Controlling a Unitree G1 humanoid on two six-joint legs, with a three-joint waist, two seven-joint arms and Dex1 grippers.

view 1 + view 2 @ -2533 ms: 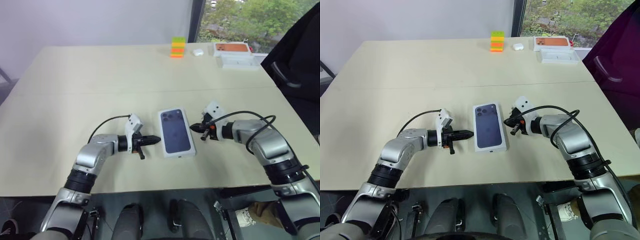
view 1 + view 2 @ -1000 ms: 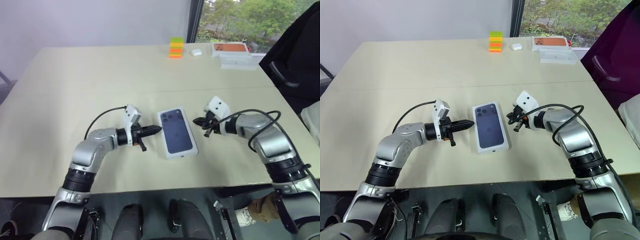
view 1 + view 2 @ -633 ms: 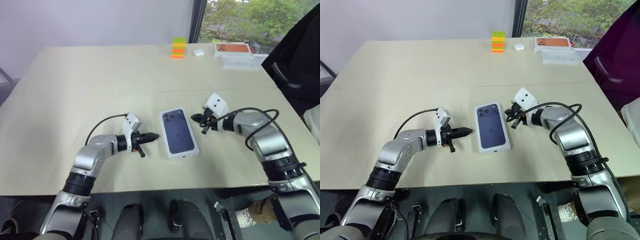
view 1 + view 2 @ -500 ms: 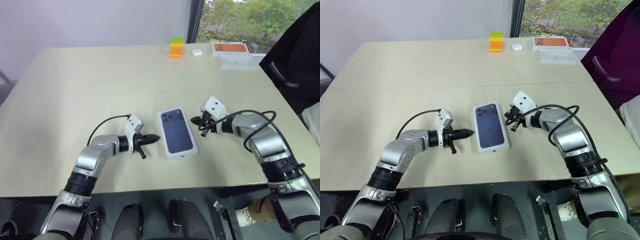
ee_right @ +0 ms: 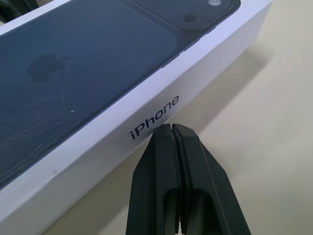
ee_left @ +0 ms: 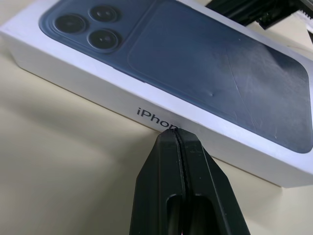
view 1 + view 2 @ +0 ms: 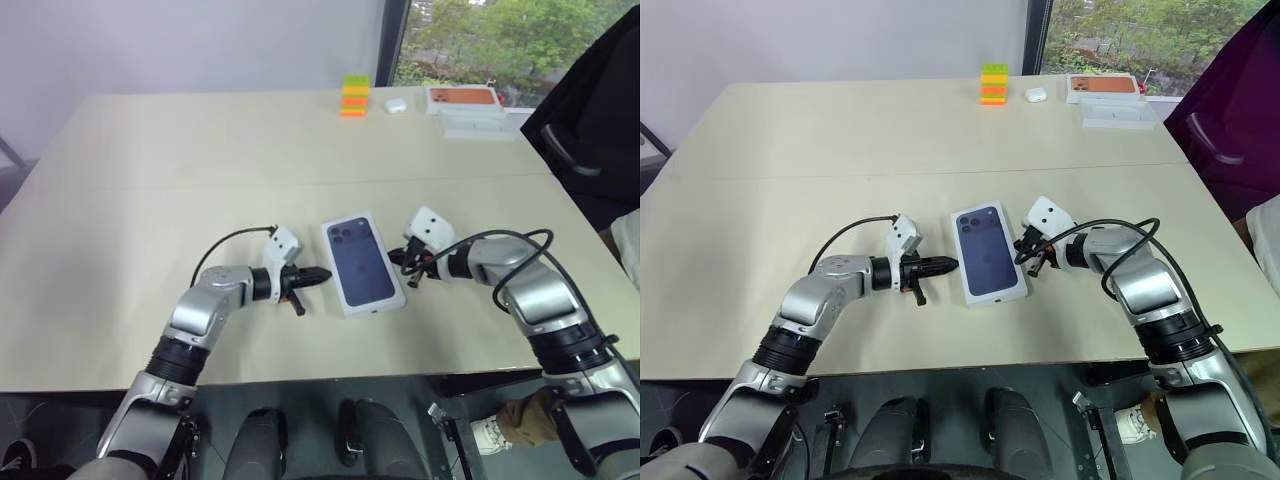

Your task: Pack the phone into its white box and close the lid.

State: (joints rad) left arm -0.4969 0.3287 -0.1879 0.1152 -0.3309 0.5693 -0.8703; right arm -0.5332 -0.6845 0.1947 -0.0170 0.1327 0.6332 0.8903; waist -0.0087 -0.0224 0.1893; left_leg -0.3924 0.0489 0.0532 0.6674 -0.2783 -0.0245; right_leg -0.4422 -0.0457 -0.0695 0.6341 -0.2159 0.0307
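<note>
The lid (image 7: 363, 264), white with a dark blue phone picture on top, lies flat mid-table and covers the white box beneath it. The phone itself is hidden. My left gripper (image 7: 322, 273) is shut, and its tip is at the lid's left long wall, right by the "iPhone" lettering (image 6: 155, 116). My right gripper (image 7: 396, 256) is shut too. Its tip is against the opposite long wall, just below the lettering (image 5: 155, 119). Neither gripper holds anything.
At the table's far edge stand a stack of orange, yellow and green blocks (image 7: 355, 96), a small white case (image 7: 396, 104), an orange-topped box (image 7: 464, 97) and a white tray (image 7: 478, 122). A dark chair (image 7: 590, 130) is at the right.
Both grippers have shifted a little level with the table beside the closed box, staying shut. The box has shifted a little to the right and turned slightly.
</note>
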